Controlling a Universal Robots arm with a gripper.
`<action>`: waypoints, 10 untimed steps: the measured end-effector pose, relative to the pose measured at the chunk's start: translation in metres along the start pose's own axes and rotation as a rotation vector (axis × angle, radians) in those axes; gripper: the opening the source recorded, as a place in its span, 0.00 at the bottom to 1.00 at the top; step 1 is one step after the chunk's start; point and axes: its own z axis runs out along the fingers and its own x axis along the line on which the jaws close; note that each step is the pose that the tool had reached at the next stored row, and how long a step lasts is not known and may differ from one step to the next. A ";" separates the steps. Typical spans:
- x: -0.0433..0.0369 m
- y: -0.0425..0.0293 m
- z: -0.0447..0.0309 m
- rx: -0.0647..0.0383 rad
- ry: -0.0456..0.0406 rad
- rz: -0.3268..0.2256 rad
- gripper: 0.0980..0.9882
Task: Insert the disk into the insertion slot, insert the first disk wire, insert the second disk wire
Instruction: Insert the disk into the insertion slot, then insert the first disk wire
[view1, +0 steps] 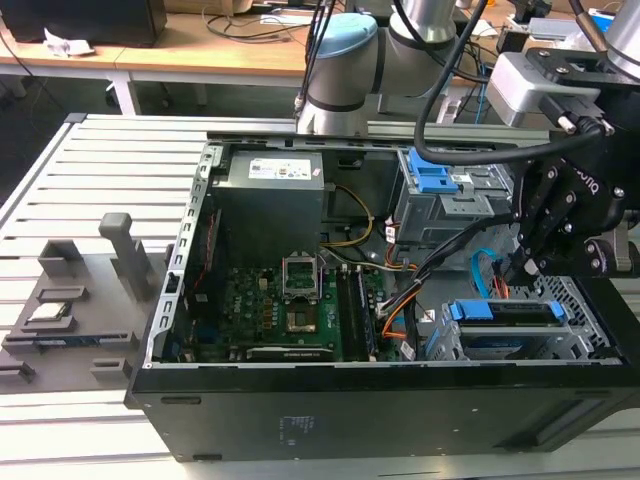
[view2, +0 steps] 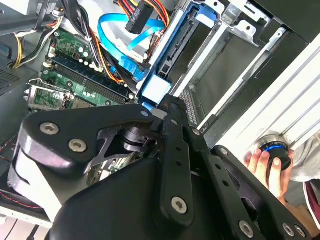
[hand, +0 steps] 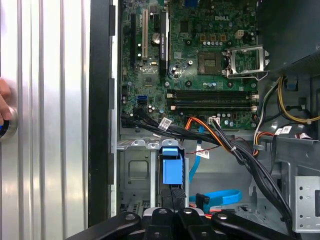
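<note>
Blue-framed disk (view1: 505, 312) seated flat in perforated grey slot (view1: 455, 345); red-orange wires (view2: 152, 6), looped light-blue cable (hand: 220, 197) just beside.

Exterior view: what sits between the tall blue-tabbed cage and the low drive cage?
The looping light blue cable and the red-orange wires lie in that gap, as the exterior view shows.

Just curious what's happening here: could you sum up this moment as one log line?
disk: in insertion slot | gripper: over disk's blue frame | second disk wire: looped nearby

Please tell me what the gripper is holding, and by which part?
It cannot be told; the gripper sits at the blue carrier end of the disk.
</note>
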 end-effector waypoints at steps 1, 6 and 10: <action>0.0000 0.0000 0.0001 0.000 0.0000 0.000 0.01; 0.0000 0.0000 0.0004 0.000 0.0001 0.000 0.01; 0.0000 -0.0031 0.0015 0.000 -0.0001 0.000 0.01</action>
